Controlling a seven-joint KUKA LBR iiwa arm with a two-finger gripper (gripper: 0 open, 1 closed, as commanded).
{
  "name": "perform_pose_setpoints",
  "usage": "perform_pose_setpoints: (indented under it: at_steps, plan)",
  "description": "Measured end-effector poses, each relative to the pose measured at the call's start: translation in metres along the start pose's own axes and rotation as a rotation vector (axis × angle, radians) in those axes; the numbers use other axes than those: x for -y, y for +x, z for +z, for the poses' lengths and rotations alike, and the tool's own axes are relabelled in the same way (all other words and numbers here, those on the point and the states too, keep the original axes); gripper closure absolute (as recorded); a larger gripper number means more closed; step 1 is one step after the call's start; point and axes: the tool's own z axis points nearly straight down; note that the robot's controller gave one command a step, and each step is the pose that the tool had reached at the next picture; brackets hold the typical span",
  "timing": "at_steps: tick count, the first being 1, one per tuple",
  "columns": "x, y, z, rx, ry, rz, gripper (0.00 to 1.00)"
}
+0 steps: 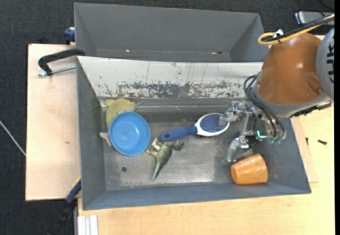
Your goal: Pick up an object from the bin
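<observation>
Gripper (237, 129) sat low at the right of the bin (159, 29); fingers looked spread, empty. Orange cup (248, 169) lay just beside. Advice: centre over the cup, then close.

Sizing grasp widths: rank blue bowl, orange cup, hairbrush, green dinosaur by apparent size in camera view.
1. blue bowl, largest.
2. orange cup and hairbrush, about alike: brush longer, cup bulkier; not ranked.
3. green dinosaur, smallest.
</observation>
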Motion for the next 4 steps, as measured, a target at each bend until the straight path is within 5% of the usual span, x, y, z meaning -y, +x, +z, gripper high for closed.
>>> perform_pose_setpoints:
  at_steps: [1, 2, 3, 4]
  plan:
    - [-0.024, -0.061, 0.083, 0.047, 0.006, -0.224, 0.00]
    - [-0.112, -0.091, 0.107, 0.021, 0.003, -0.390, 0.00]
    - [-0.112, -0.092, 0.105, 0.024, 0.001, -0.385, 1.00]
    - [-0.098, -0.082, -0.026, 0.020, 0.003, -0.411, 1.00]
